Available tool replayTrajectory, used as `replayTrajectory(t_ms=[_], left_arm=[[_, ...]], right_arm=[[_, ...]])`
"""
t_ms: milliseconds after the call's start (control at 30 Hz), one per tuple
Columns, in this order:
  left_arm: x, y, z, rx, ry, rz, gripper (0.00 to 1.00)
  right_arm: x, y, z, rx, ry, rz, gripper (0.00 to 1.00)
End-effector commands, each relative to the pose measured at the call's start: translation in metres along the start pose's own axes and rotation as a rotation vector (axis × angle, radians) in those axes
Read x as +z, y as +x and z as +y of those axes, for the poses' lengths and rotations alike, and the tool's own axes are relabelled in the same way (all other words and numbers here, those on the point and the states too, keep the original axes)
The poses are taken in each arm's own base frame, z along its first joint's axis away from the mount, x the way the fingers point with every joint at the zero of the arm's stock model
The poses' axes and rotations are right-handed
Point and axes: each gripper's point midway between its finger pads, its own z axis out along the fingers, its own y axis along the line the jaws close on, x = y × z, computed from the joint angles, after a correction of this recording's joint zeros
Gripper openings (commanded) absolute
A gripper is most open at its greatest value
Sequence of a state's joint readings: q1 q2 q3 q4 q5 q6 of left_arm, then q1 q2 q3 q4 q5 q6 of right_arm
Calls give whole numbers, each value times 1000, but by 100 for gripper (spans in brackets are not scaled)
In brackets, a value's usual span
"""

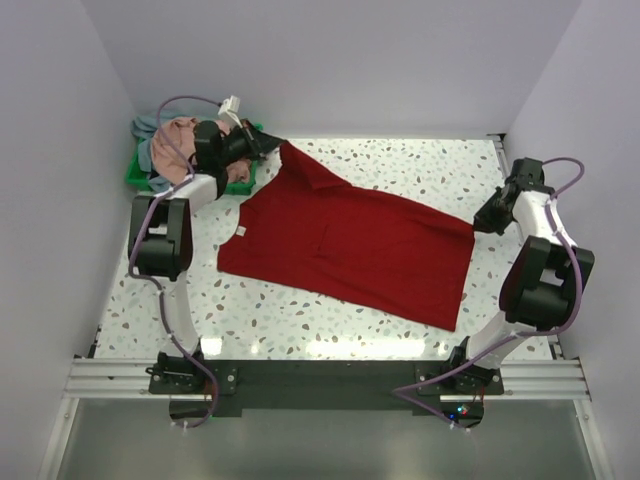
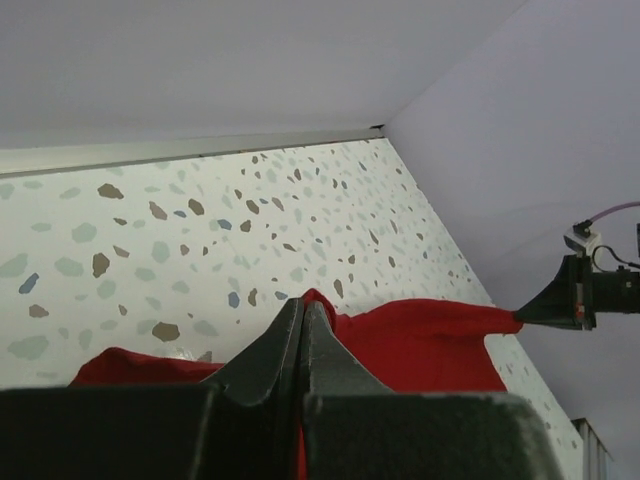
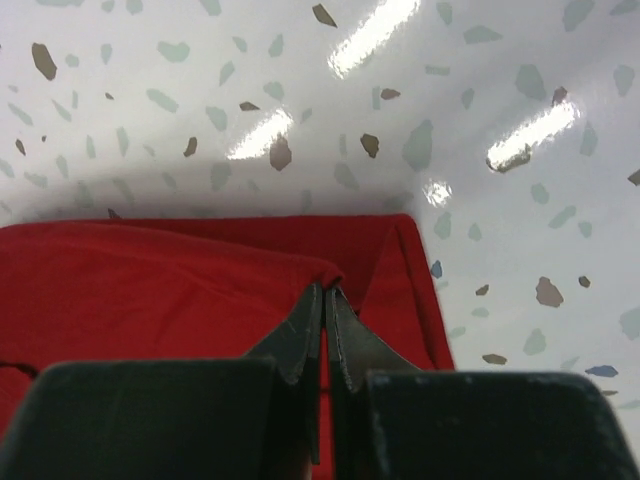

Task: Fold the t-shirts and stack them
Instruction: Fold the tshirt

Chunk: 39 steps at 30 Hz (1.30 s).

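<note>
The bright red t-shirt (image 1: 350, 245) lies spread across the middle of the table, stretched between both arms. My left gripper (image 1: 270, 143) is shut on its far left corner, and that view shows red cloth (image 2: 430, 340) pinched between the jaws. My right gripper (image 1: 483, 222) is shut on the shirt's right edge, where a fold of red cloth (image 3: 200, 290) sits lifted at the jaw tips. The dusty pink t-shirt (image 1: 180, 140) and the grey-blue t-shirt (image 1: 146, 128) lie bundled in the green tray at the far left.
The green tray (image 1: 134, 176) stands at the far left corner, beside the left arm. White walls close in the table on the left, back and right. The speckled tabletop (image 1: 320, 320) shows in front of the shirt.
</note>
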State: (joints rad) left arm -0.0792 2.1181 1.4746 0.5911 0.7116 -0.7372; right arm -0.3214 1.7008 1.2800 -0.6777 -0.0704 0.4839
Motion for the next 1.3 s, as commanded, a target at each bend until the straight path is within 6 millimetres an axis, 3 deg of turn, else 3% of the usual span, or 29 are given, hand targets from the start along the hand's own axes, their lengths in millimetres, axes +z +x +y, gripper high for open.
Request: replayTrajectory(t_ms=[0, 367, 467, 667, 800, 1167, 1267], left_arm=[[-19, 8, -9, 106, -13, 52, 0], [-73, 43, 9, 294, -231, 217, 0], [-89, 41, -2, 324, -254, 210, 0], [-116, 54, -1, 320, -339, 212, 0], [-132, 51, -9, 319, -385, 188, 0], [-159, 51, -38, 298, -396, 157, 0], [-166, 59, -35, 285, -414, 172, 0]], right_arm=[[-15, 2, -2, -36, -12, -37, 0], [-33, 35, -22, -93, 17, -6, 0], [-36, 45, -27, -104, 22, 7, 0], [-38, 62, -33, -120, 27, 34, 0], [-38, 71, -39, -133, 54, 46, 0], [-33, 92, -60, -174, 128, 75, 0], [-31, 96, -63, -183, 144, 82, 0]])
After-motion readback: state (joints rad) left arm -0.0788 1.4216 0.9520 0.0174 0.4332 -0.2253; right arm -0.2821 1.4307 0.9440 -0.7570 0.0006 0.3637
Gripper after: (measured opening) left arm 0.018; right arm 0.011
